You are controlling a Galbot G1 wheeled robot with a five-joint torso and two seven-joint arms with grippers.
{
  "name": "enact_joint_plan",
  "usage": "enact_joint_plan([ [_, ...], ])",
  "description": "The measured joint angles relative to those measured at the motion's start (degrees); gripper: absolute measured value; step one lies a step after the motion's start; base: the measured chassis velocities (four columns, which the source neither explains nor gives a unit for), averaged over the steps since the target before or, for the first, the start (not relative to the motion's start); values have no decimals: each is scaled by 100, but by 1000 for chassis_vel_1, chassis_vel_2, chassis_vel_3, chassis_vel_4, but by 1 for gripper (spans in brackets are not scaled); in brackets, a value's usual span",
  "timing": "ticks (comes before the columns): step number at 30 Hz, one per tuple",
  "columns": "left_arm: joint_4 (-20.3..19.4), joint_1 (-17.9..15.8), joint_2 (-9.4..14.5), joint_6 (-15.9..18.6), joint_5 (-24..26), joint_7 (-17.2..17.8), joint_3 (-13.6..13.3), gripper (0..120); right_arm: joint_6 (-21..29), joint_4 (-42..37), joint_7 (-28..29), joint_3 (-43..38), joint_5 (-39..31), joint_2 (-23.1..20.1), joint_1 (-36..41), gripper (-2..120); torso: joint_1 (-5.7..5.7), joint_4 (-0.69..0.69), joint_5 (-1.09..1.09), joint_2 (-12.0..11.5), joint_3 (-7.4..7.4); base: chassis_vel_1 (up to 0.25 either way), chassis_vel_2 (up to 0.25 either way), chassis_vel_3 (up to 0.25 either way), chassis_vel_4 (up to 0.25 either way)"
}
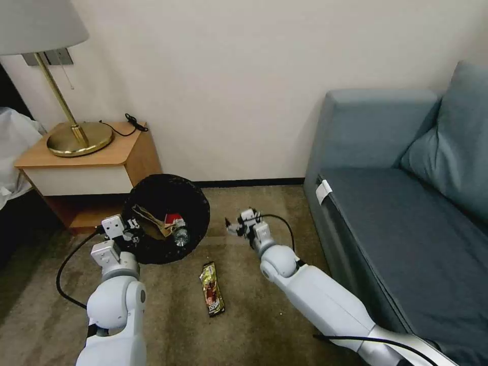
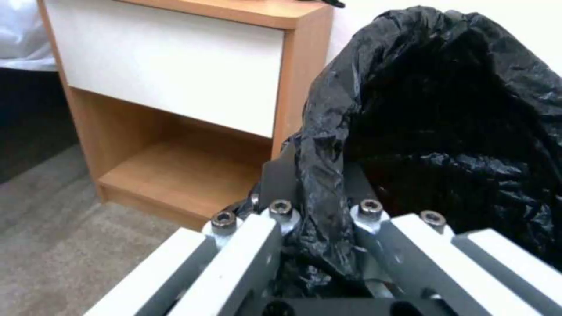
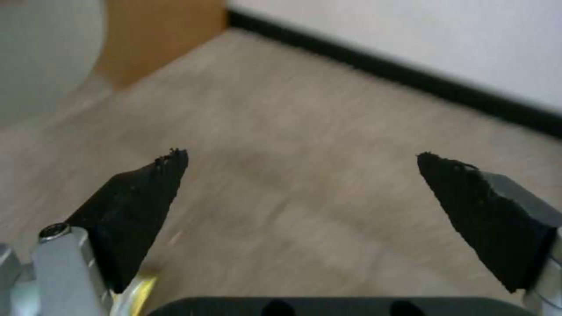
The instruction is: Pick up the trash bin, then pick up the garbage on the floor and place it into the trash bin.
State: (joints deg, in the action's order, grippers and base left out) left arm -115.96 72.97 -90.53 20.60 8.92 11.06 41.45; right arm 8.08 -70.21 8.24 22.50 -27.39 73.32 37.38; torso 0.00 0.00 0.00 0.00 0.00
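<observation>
Both arms reach forward and down from the shoulders. The left gripper (image 1: 133, 226) sits low at the left, its fingers (image 2: 280, 175) closed together, pinching a fold of black plastic. The right gripper (image 1: 233, 226) is extended toward the centre, its black-tipped fingers (image 3: 140, 193) spread wide apart and empty.

Left end effector (image 2: 319, 184) clamped on trash bin (image 2: 445, 114) rim (crinkly black liner), wooden nightstand (image 2: 175, 87) beside
</observation>
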Motion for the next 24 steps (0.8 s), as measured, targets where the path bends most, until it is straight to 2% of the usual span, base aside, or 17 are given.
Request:
enact_joint_plan([
  [1, 0, 0, 0, 0, 0, 0, 0, 3, 0, 0, 0, 0, 0, 0, 0, 100, 0, 0, 0, 0, 0, 0, 0, 0, 0],
  [2, -1, 21, -14, 0, -19, 2, 10, 3, -33, 69, -341, 114, -132, -26, 5, 100, 0, 0, 0, 0, 0, 0, 0, 0, 0],
  [4, 8, 43, -32, 0, -50, 2, 17, 3, -22, 133, -670, 419, -440, -77, -44, 100, 0, 0, 0, 0, 0, 0, 0, 0, 0],
  [11, 71, 75, -140, -35, -193, 6, -22, 3, 32, 560, -784, 981, -743, -20, -108, 100, 0, 0, 0, 0, 0, 0, 0, 0, 0],
  [24, 139, 95, -160, -117, -381, 17, -78, 3, -44, 1081, -1017, 1130, -628, 336, -139, 100, 0, 0, 0, 0, 0, 0, 0, 0, 0],
])
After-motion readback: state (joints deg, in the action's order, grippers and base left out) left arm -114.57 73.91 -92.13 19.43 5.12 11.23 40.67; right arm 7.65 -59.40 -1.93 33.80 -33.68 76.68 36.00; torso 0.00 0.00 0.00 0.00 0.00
